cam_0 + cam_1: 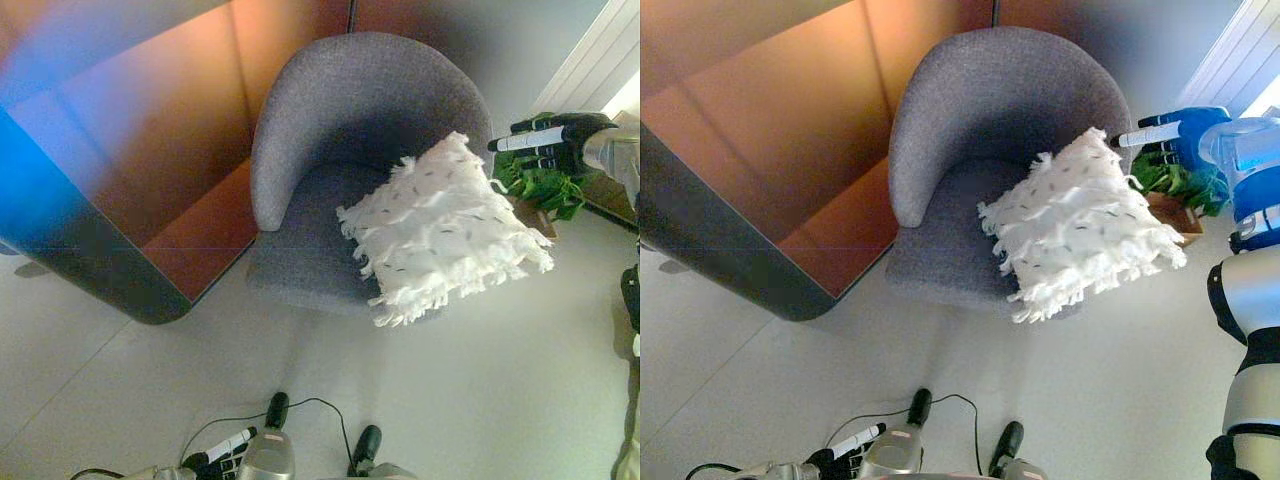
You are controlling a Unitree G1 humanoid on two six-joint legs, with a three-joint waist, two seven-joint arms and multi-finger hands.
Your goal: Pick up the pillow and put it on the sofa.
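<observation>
A white fringed pillow [440, 232] lies tilted on the right side of the seat of a grey round armchair [330, 130], the sofa here. Its lower right part hangs over the seat's edge. My right hand [548, 140] is at the upper right, level with the pillow's top corner. Its fingers are straight, point left at the pillow and end just short of it; it holds nothing. My left hand [222, 452] hangs low at the bottom edge, over the floor, with relaxed fingers and nothing in it.
A potted green plant [545, 190] stands on the floor right of the armchair, just under my right hand. A wood-panelled wall with a dark curved base [110, 270] runs along the left. White slats [600, 60] show at the top right.
</observation>
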